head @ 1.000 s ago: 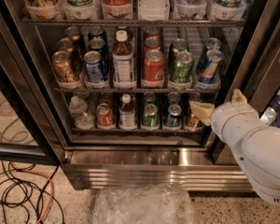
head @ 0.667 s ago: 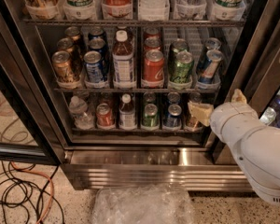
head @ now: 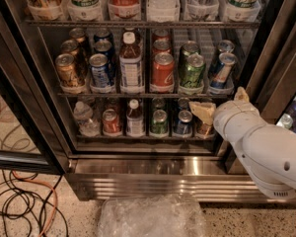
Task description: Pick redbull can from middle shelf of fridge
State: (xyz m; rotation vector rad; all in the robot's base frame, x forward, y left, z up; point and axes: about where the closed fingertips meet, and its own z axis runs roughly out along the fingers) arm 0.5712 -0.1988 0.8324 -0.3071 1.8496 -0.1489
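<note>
The redbull can point(head: 221, 71) is slim, blue and silver, and stands at the right end of the middle shelf point(head: 138, 96) of the fridge point(head: 153, 180); a second can like it point(head: 226, 48) stands behind it. To its left is a green can point(head: 193, 71). My gripper point(head: 221, 103) is at the right side of the fridge opening, below the redbull can at the height of the bottom rack, with its tan fingers point(head: 203, 111) apart and empty. My white arm point(head: 269, 157) comes in from the lower right.
The middle shelf also holds a red can point(head: 163, 70), a bottle point(head: 131, 65), a dark-blue can point(head: 99, 70) and a gold can point(head: 69, 70). Small cans and bottles fill the bottom rack. Cables point(head: 19, 201) lie on the floor at left. Crumpled plastic point(head: 150, 216) lies in front.
My gripper has moved a little up and to the left. The cans have not moved.
</note>
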